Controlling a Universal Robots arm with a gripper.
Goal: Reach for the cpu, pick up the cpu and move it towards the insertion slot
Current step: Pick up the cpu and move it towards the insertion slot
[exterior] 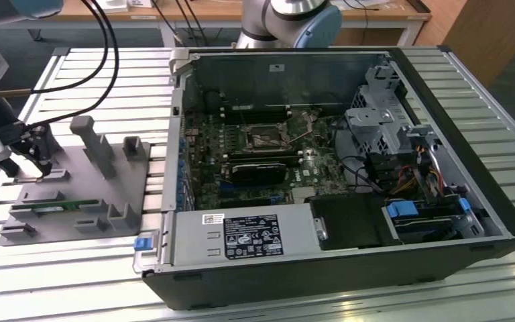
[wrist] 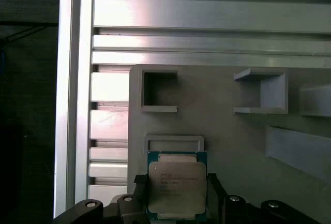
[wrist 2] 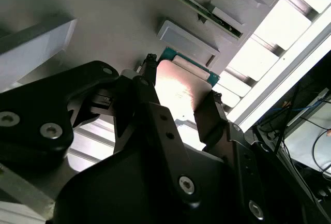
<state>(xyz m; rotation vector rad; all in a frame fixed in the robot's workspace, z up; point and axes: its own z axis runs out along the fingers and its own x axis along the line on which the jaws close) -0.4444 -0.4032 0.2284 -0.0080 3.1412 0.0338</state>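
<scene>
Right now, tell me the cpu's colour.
The cpu is silvery on top with a green edge, clearest in the first wrist view.

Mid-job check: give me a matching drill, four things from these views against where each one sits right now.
1. silvery square cpu chip
2. square dark insertion slot in its silvery bracket
3. long thin green memory stick
4. black hand

A. inside the open black computer case
B. on the grey fixture plate, apart from the hand
C. over the plate, at the cpu
D. over the plate, in the hand

Pairs: 1-D, 2-A, 3-B, 4-C
</scene>
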